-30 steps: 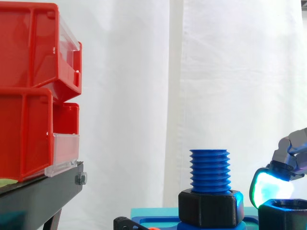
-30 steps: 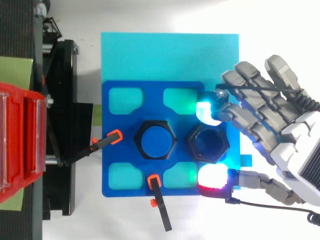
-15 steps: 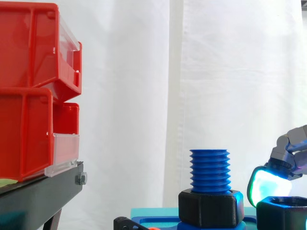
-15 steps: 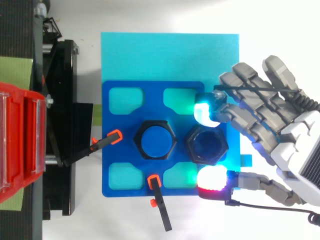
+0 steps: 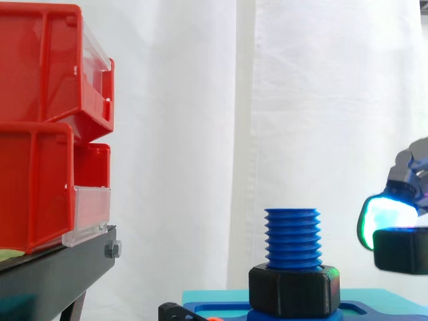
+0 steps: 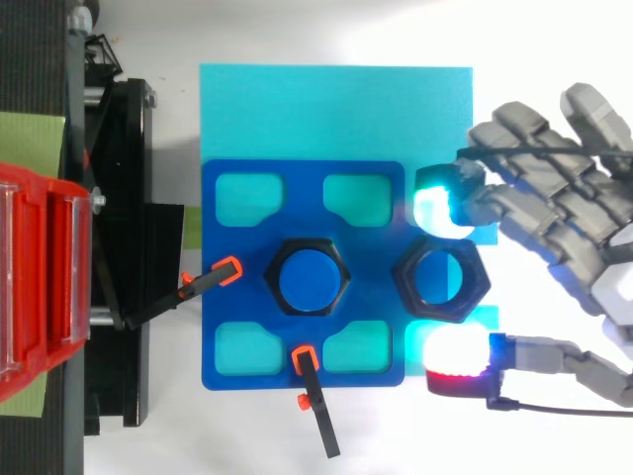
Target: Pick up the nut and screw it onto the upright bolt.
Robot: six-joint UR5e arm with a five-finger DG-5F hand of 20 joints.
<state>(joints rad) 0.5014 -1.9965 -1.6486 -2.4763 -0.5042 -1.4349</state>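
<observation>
The blue threaded bolt (image 5: 292,239) stands upright at the middle of the blue fixture plate (image 6: 242,262), with a black hex nut (image 5: 292,291) around its base. A second black nut (image 6: 440,283) hangs in the air to the right of the bolt, its underside clear of the plate. My hand (image 6: 569,228) comes in from the right and is shut on this nut, pinching it between a cyan-green glowing fingertip (image 6: 435,206) and a red-white glowing thumb pad (image 6: 457,354). From the side, the held nut (image 5: 401,250) sits at about mid-height of the bolt's threads.
Stacked red bins (image 5: 47,120) rest on a black stand (image 5: 60,267) at the left. The blue plate lies on a cyan mat (image 6: 336,109). Two black clamps with orange tips (image 6: 227,270) hold the plate's left and front sides.
My hand has lifted the right-hand nut out of its seat on the plate and carried it upward and slightly right, away from the bolt.
</observation>
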